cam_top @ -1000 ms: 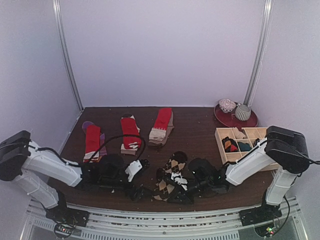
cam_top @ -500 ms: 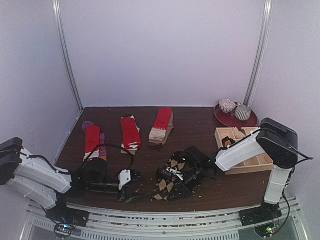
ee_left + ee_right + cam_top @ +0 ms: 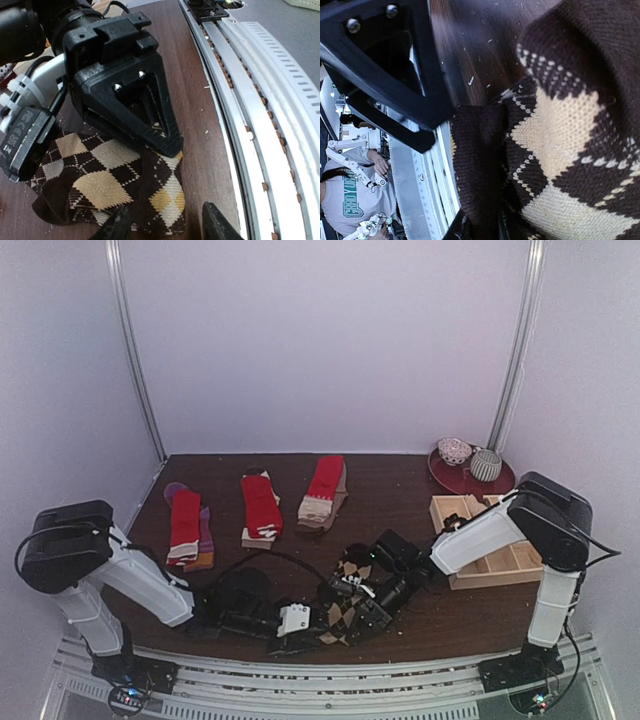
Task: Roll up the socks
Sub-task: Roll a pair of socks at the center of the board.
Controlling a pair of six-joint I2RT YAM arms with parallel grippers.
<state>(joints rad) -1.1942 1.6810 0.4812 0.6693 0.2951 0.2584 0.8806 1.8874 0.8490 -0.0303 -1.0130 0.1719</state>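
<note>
**A:** From above, where is the argyle sock [image 3: 345,608]?

**B:** It's left of the wooden tray [image 3: 492,576] and nearer the arm bases than the tray is. Its long axis runs away from the bases on a slight slant. The right gripper [image 3: 366,614] is at the near end of it. The left gripper [image 3: 306,637] sits farther left of the tray, also at the sock's near end.

**A:** And the left wrist view?

**B:** The fingertips [image 3: 119,227] stand apart, not yet clenched. The sock's near corner lies between them, and the rest stretches off to the left, under the right gripper's black finger.

**A:** The right wrist view?

**B:** A dark fold of the sock runs down between its two fingers. I read that as a pinch on the fabric.

**A:** What does the next move turn on?

**B:** As I judge it, the left closes on that near end, then rolls along the axis, away from the bases.
</note>
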